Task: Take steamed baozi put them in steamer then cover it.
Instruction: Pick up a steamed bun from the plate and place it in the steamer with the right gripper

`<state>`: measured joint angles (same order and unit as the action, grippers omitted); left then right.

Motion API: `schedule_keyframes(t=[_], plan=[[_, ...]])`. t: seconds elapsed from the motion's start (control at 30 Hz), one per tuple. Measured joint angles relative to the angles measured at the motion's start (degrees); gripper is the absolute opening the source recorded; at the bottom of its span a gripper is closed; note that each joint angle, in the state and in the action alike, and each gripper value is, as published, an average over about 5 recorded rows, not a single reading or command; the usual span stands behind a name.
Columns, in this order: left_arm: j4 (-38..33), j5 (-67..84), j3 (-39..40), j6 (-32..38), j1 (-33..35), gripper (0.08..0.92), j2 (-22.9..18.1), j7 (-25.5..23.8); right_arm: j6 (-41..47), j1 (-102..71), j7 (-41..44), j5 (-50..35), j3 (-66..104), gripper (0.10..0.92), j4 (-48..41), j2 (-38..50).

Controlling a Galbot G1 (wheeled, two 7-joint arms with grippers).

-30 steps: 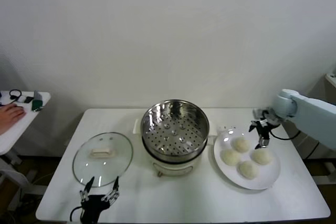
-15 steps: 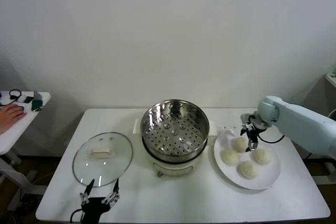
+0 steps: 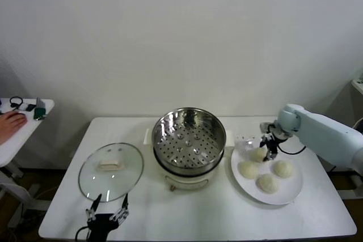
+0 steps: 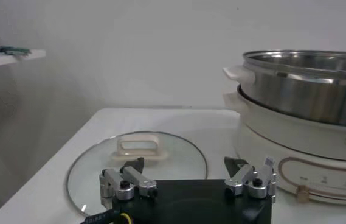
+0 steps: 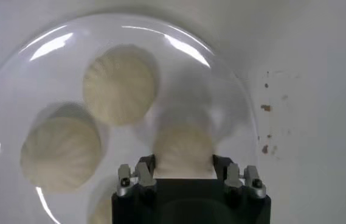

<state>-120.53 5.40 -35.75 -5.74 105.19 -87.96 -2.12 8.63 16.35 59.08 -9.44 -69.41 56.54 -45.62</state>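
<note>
Four cream-white baozi lie on a white plate point(image 3: 290, 192) at the right of the table. My right gripper point(image 3: 270, 152) is down at the plate's back bun point(image 3: 259, 155). In the right wrist view the gripper point(image 5: 183, 162) has its fingers against both sides of that baozi point(image 5: 183, 146); the other buns point(image 5: 121, 85) lie to its left. The steel steamer point(image 3: 189, 137) stands empty on its cream pot base in the middle. My left gripper point(image 3: 106, 199) is open and idle at the table's front left, also seen in the left wrist view point(image 4: 185, 165).
The glass lid point(image 3: 110, 168) with a cream handle lies flat left of the steamer, just beyond the left gripper point(image 4: 137, 159). A small side table point(image 3: 25, 126) with a person's hand stands far left. A wall is behind the table.
My right gripper has moved a little left, to the back bun, and lowered around it. The left arm has not moved.
</note>
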Motion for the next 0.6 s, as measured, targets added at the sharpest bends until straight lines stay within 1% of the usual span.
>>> schedule_keyframes(t=[0.17, 0.37, 0.5, 0.6], plan=[[-0.2, -0.1, 0.2, 0.0, -0.1, 0.823, 0.1, 0.0, -3.0, 10.9, 0.9, -3.8, -6.6, 0.659, 4.1, -0.3], [-0.5, -0.1, 0.1, 0.1, -0.3, 0.823, 0.4, 0.0, -8.9, 24.6, 1.2, -8.4, -13.4, 0.660, 10.6, -2.7], [-0.7, -0.1, 0.0, 0.1, -0.4, 0.823, 0.5, 0.0, -13.7, 30.8, 0.1, -9.1, -16.4, 0.666, 16.1, -5.1], [-0.9, -0.1, 0.1, 0.1, -0.3, 0.823, 0.5, 0.0, -17.4, 33.3, -1.4, -8.1, -17.9, 0.670, 20.2, -7.3]])
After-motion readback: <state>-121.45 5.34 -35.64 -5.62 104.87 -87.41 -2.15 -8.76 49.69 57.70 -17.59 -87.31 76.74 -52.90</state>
